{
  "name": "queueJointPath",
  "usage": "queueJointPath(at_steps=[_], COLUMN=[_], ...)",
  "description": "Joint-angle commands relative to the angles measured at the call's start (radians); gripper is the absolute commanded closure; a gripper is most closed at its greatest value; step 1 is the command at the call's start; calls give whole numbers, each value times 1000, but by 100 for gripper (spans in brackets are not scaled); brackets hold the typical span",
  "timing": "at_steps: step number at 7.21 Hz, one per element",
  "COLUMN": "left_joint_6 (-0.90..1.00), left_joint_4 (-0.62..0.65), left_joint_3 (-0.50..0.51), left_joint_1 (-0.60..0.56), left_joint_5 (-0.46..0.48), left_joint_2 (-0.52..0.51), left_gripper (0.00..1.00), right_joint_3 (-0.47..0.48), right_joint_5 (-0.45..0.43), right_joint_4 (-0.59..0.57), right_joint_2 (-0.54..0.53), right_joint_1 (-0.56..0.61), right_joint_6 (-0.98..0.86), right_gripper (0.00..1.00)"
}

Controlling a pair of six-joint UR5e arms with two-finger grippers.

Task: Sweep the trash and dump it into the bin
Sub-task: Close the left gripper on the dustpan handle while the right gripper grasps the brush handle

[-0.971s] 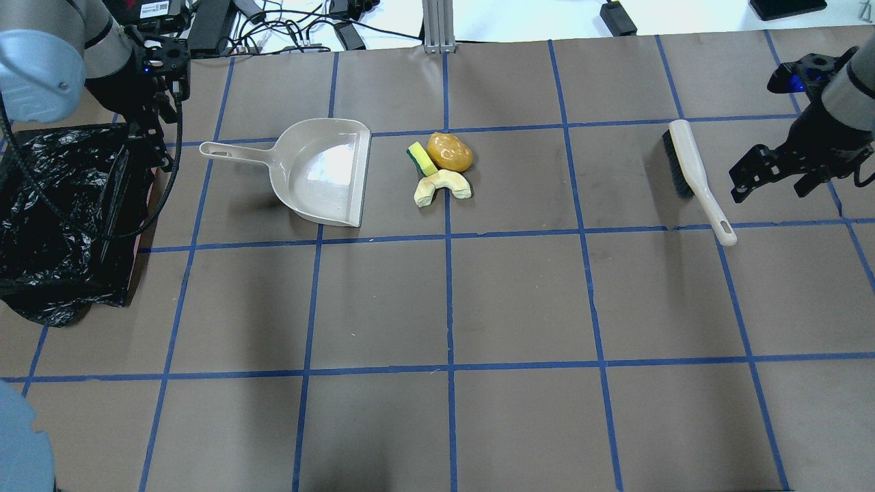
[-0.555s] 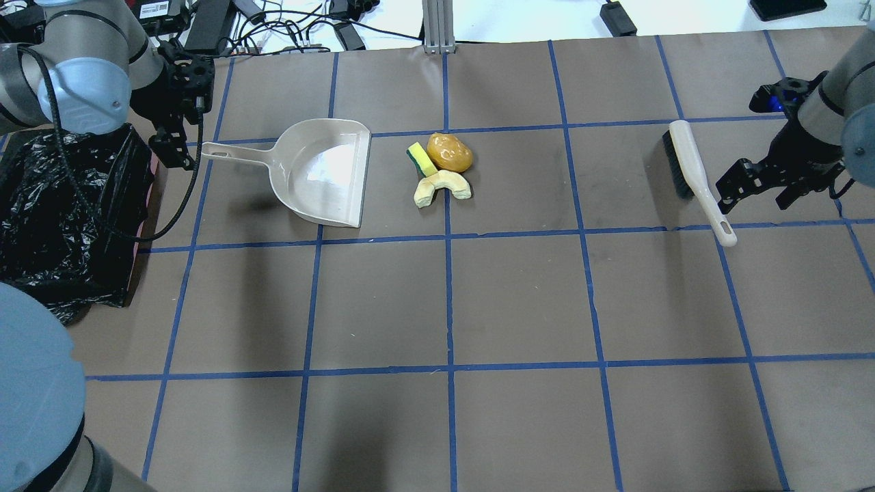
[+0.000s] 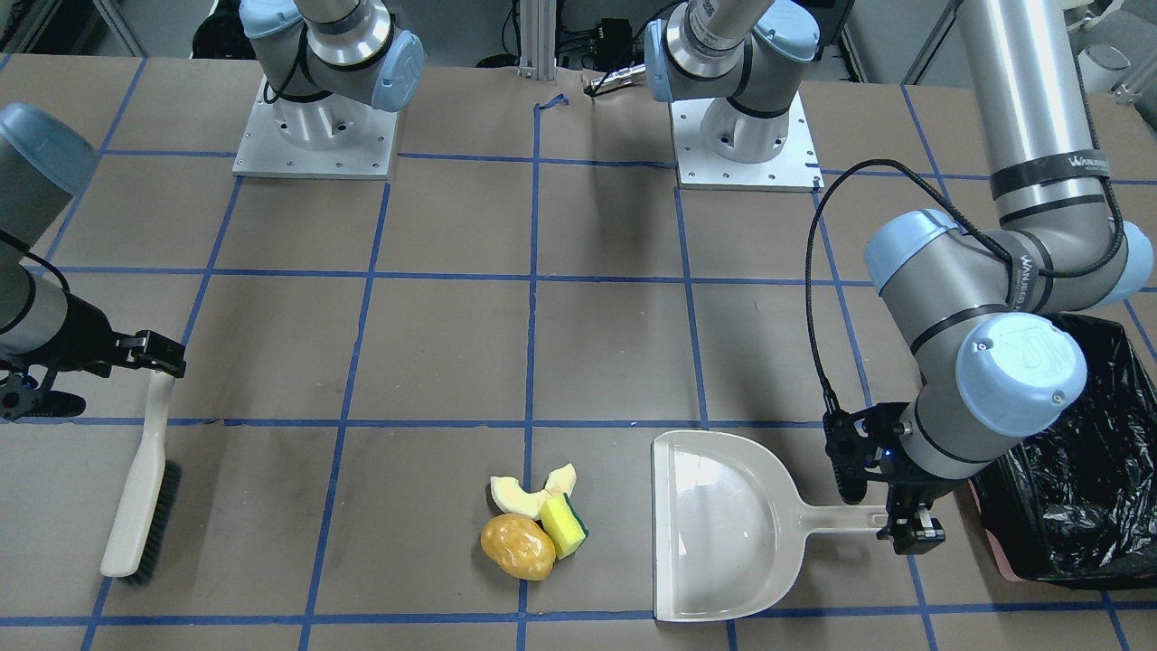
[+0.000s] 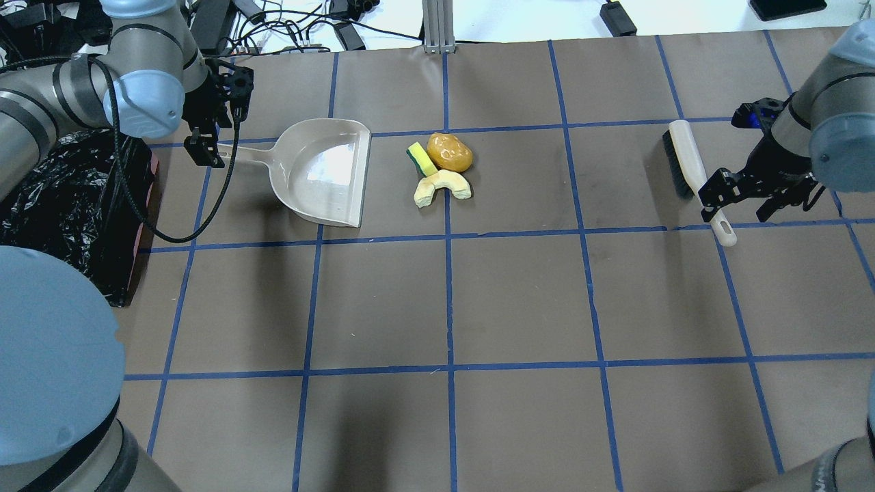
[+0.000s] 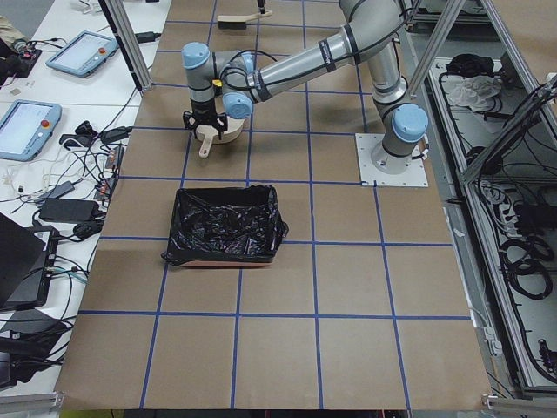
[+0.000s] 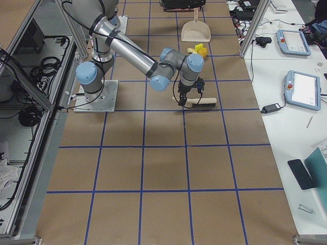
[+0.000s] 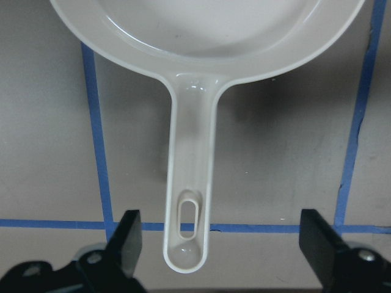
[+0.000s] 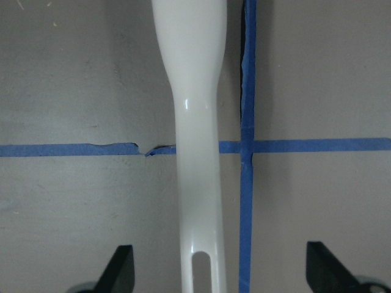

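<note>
The trash lies together on the table: a yellow-orange lump (image 4: 450,152), a yellow sponge with a green side (image 4: 422,158) and pale peel slices (image 4: 442,186), also seen in the front view (image 3: 533,493). The beige dustpan (image 4: 321,171) sits left of the trash, its open edge facing it. My left gripper (image 4: 212,140) is open and well above the end of the dustpan handle (image 7: 189,183) without touching it. My right gripper (image 4: 739,201) is open above the handle of the white brush (image 4: 687,160). The black-lined bin (image 4: 41,198) stands at the far left.
Blue tape lines (image 4: 448,294) grid the brown table cover. Cables and power supplies (image 4: 273,27) lie beyond the far edge. The two arm bases (image 3: 312,127) stand at the robot side. The bin's pink rim (image 4: 140,236) is close to the left arm.
My left gripper has moved right, from above the bin to above the end of the dustpan handle. My right gripper has moved left, over the brush handle. The objects have not moved.
</note>
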Motion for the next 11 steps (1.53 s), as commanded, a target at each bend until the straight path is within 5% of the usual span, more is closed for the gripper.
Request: queueJointPath(at_steps=[1,6,7,10,11], left_joint_6=[5,5,5,7,10], left_joint_4=[42,71,70,68,68], left_joint_3=[-2,-6,-12,-20,-20], left_joint_1=[5,10,10,25,28], left_joint_5=[3,7,7,10,9], left_joint_2=[-24,-56,-55,-52,-52], left_gripper=[11,11,11,22,44], right_joint_3=[4,-14,-16,-16,-17], right_joint_5=[7,-2,0,1,1], right_joint_4=[2,-3,-3,-6,-7], right_joint_2=[18,48,48,57,57], right_joint_1=[12,15,15,15,15], right_joint_6=[81,80,82,85,88], right_gripper=[5,19,29,45,47])
